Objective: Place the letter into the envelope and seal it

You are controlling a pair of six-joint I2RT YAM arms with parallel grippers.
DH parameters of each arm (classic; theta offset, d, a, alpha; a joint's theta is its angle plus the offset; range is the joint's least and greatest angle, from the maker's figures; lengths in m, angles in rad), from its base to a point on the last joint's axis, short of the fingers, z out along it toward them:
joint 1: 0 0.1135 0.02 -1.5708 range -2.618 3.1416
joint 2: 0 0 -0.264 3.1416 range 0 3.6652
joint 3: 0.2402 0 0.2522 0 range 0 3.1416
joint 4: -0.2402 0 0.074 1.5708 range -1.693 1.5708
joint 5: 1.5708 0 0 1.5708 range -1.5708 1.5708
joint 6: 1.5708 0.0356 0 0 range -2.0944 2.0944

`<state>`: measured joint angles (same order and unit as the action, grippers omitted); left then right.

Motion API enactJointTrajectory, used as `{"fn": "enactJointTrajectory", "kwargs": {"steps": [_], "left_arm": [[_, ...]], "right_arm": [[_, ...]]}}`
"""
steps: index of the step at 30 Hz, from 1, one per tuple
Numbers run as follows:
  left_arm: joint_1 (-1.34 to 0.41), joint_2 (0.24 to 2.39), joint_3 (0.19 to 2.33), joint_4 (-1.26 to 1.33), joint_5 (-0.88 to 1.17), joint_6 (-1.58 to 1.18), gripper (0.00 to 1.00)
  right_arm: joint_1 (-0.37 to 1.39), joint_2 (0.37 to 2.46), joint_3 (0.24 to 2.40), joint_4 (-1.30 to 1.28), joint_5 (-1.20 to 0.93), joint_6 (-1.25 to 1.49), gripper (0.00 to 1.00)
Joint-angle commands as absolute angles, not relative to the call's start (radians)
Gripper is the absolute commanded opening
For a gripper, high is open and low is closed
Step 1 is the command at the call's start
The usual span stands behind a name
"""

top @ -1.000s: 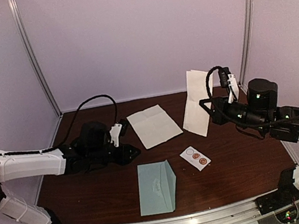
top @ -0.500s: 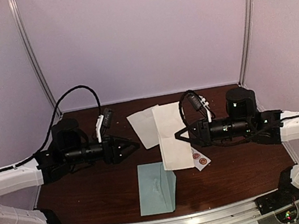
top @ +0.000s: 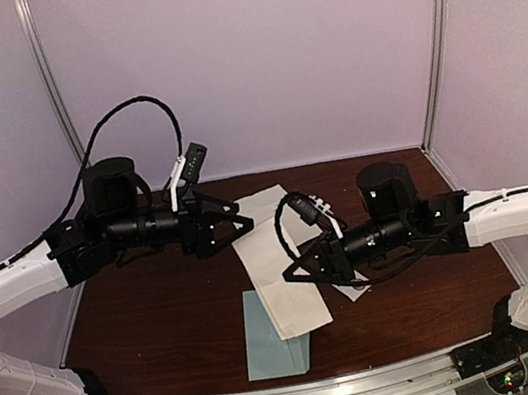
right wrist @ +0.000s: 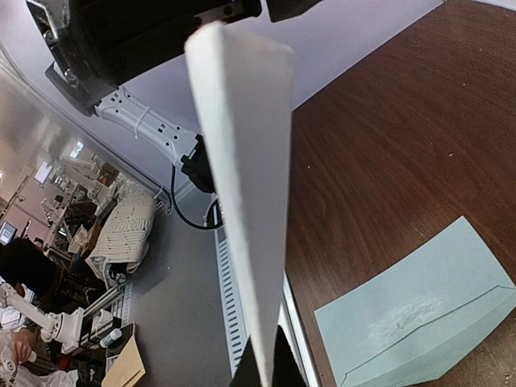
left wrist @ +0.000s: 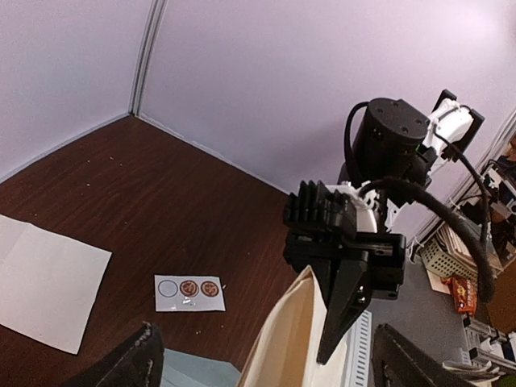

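Observation:
The letter (top: 290,294), a folded white sheet, hangs edge-up from my right gripper (top: 290,274), which is shut on its edge. It hangs over the table's middle, above the pale teal envelope (top: 273,356). The envelope lies flat near the front edge, partly covered by the letter. In the right wrist view the letter (right wrist: 250,193) runs up from the shut gripper (right wrist: 262,369), with the envelope (right wrist: 419,314) below. My left gripper (top: 241,216) is raised and open just left of the letter's far end. In the left wrist view the letter (left wrist: 290,347) shows between that gripper's (left wrist: 266,364) spread fingers, untouched.
A second white sheet (top: 258,207) lies flat at the back middle of the brown table (top: 152,317). A small white strip of round stickers (left wrist: 189,292) lies right of the envelope, mostly hidden under the right arm from above. Metal posts and pale walls close the back and sides.
My right gripper has carried the letter from the back right to the middle, over the envelope. My left arm has risen and swung right, and its jaws have opened wide.

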<state>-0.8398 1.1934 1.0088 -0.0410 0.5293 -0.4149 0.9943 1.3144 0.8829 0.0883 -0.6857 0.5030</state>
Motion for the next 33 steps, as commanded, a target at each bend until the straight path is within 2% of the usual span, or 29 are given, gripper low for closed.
{"fn": "enactJointTrajectory", "kwargs": {"steps": [1, 3, 6, 10, 15, 16, 19, 21, 25, 28, 30, 33], "left_arm": [[-0.843, 1.261, 1.084, -0.191, 0.616, -0.285, 0.9], [-0.842, 1.291, 1.116, -0.233, 0.668, -0.25, 0.8], [-0.843, 1.319, 1.141, -0.282, 0.703, -0.215, 0.59], [-0.843, 1.326, 1.14, -0.284, 0.743, -0.202, 0.39], [-0.843, 1.336, 1.135, -0.284, 0.759, -0.196, 0.04], [-0.844, 1.336, 1.134, -0.283, 0.759, -0.195, 0.0], [-0.843, 1.323, 1.124, -0.261, 0.731, -0.204, 0.0], [-0.843, 1.289, 1.101, -0.202, 0.694, -0.234, 0.0], [-0.844, 1.195, 1.007, 0.032, 0.59, -0.355, 0.0], [-0.843, 1.121, 0.921, 0.246, 0.515, -0.443, 0.0], [-0.844, 1.078, 0.889, 0.31, 0.444, -0.465, 0.0], [-0.843, 1.017, 0.853, 0.37, 0.359, -0.487, 0.0]], "right_arm": [[1.01, 1.338, 0.946, 0.032, -0.731, 0.442, 0.0], [1.011, 1.341, 0.959, 0.012, -0.729, 0.427, 0.0], [1.011, 1.347, 0.977, -0.016, -0.727, 0.41, 0.0], [1.011, 1.359, 0.989, -0.039, -0.717, 0.395, 0.0], [1.011, 1.365, 1.004, -0.066, -0.66, 0.378, 0.0], [1.011, 1.362, 1.006, -0.071, -0.644, 0.375, 0.0], [1.008, 1.339, 1.006, -0.08, -0.571, 0.372, 0.0], [1.001, 1.312, 0.991, -0.066, -0.521, 0.386, 0.1], [0.972, 1.226, 0.892, 0.098, -0.454, 0.477, 0.53], [0.969, 1.175, 0.802, 0.253, -0.352, 0.568, 0.78], [0.97, 1.164, 0.753, 0.355, -0.322, 0.627, 0.85], [0.979, 1.174, 0.694, 0.546, -0.334, 0.701, 0.9]]}}
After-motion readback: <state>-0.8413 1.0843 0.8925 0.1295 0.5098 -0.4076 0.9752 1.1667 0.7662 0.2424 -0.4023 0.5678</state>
